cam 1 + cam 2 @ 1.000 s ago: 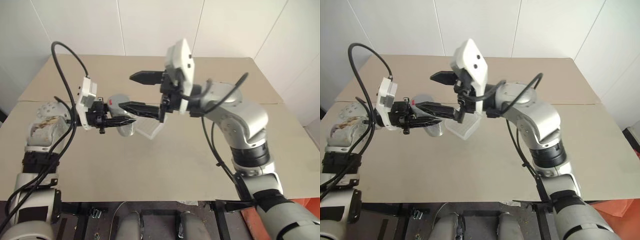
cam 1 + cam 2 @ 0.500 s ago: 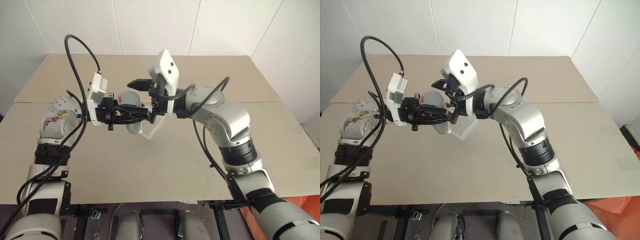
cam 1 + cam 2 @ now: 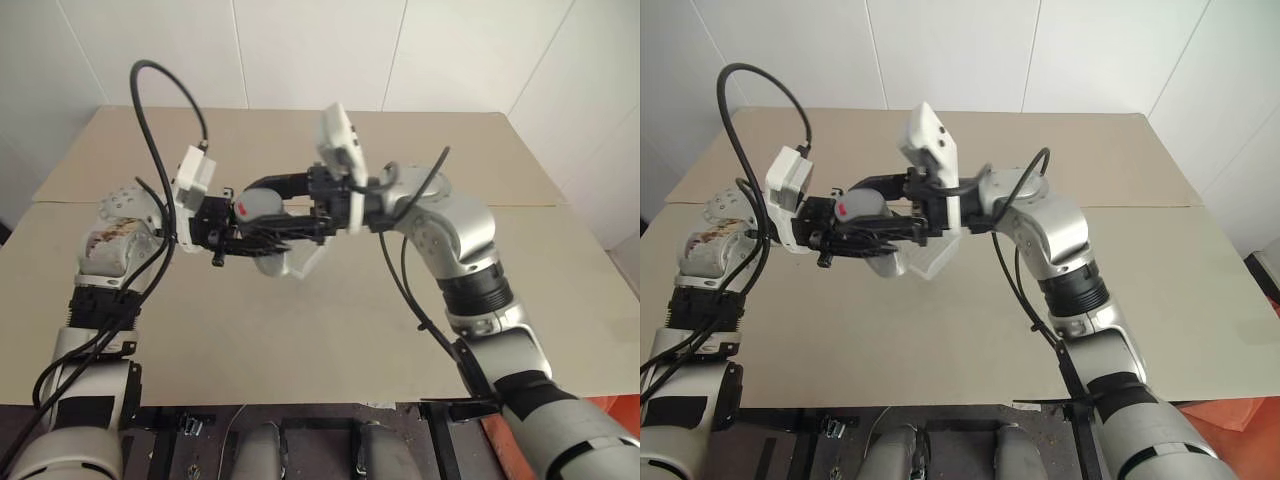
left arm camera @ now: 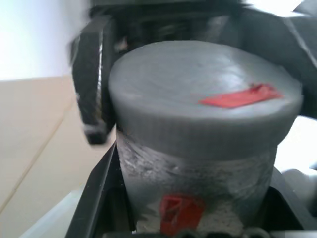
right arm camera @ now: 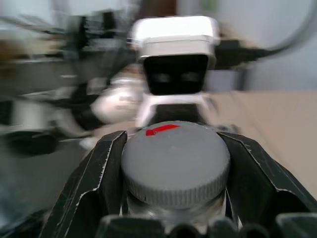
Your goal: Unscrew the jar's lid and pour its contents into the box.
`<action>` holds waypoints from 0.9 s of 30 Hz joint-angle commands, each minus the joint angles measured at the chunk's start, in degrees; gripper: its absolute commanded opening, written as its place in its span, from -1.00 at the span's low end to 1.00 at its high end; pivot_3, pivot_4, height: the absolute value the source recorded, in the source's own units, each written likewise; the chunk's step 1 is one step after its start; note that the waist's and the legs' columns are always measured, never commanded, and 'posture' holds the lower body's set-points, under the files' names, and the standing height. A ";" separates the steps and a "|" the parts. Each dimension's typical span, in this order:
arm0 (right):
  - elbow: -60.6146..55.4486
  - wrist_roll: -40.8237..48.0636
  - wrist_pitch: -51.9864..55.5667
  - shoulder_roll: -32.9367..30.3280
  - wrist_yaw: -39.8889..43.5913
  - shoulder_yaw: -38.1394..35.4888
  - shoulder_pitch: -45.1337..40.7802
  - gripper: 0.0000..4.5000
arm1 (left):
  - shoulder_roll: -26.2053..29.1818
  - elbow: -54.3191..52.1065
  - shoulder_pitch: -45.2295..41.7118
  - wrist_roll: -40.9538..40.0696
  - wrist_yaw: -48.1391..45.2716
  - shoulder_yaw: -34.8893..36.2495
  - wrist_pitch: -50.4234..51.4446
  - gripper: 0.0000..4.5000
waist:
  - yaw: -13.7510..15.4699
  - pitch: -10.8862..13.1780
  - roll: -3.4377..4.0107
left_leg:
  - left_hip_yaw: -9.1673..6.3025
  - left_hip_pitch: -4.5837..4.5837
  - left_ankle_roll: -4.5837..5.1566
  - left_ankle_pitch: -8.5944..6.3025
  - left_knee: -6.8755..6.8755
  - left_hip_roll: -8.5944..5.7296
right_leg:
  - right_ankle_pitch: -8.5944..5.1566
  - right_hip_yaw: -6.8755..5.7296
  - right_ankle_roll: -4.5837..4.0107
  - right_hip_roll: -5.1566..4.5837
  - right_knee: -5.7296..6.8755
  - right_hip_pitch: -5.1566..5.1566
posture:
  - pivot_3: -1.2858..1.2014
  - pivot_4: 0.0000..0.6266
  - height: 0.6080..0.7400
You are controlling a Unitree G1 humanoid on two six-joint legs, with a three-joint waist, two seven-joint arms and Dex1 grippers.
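Observation:
The jar point(image 3: 266, 260) is held above the table, its grey lid point(image 3: 258, 205) turned up toward the head camera. My left gripper point(image 3: 268, 238) reaches in from the left and is shut on the jar's body point(image 4: 198, 168), where a red mark point(image 4: 179, 210) shows. From the right, my right gripper point(image 3: 266, 204) is shut on the lid point(image 5: 176, 163), with one black finger point(image 5: 106, 183) on each side. A red strip point(image 4: 240, 95) lies on the lid's top. The translucent white box point(image 3: 308, 262) sits on the table just under and behind both grippers. The contents are hidden.
The beige table point(image 3: 300, 340) stretches wide around the box, with a seam point(image 3: 560, 207) running across it and a white wall behind. An orange object point(image 3: 500, 440) sits low beyond the table's near right corner.
My right gripper, wide open a second ago, has turned in around the lid and closed on it. The left gripper has kept its hold on the jar, shifting slightly right.

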 commanded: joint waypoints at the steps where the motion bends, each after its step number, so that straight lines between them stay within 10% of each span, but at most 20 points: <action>1: 5.25 3.76 -7.44 0.37 19.03 0.35 -4.74 0.23 | 2.80 -3.66 -1.00 -5.84 -0.41 0.12 2.45 -0.14 | -0.19 0.00 0.01 | 0.00 0.01 0.00 0.00 0.00 0.00 | 0.00 0.02 0.00 0.00 0.00 -0.01 | 0.03 -0.52 1.00; 6: 13.27 3.15 -13.30 1.25 21.31 3.06 -8.92 0.23 | 4.03 -5.85 -0.68 -7.63 -0.41 -1.09 2.54 -0.14 | -0.75 0.01 0.02 | -0.02 0.15 -0.03 0.02 -0.05 0.05 | -0.01 0.08 -0.01 0.07 0.03 -0.04 | 0.03 -0.52 1.00; 12: 13.71 0.14 -13.20 1.20 15.69 -0.75 -7.22 0.97 | 4.14 -2.83 0.57 -5.41 -0.40 0.31 1.77 -0.14 | -0.19 0.01 0.02 | 0.00 0.10 -0.07 0.04 -0.03 0.03 | 0.00 0.05 -0.01 0.03 0.06 -0.05 | 0.03 -0.52 1.00; 27: -12.81 -2.95 4.66 1.36 -17.25 -1.22 1.30 0.97 | 1.52 7.64 0.94 1.83 3.64 2.94 -3.41 -0.14 | -0.34 0.01 0.02 | 0.00 0.08 -0.16 0.10 -0.03 0.04 | 0.00 -0.02 -0.02 0.02 0.09 -0.10 | 0.03 -0.52 1.00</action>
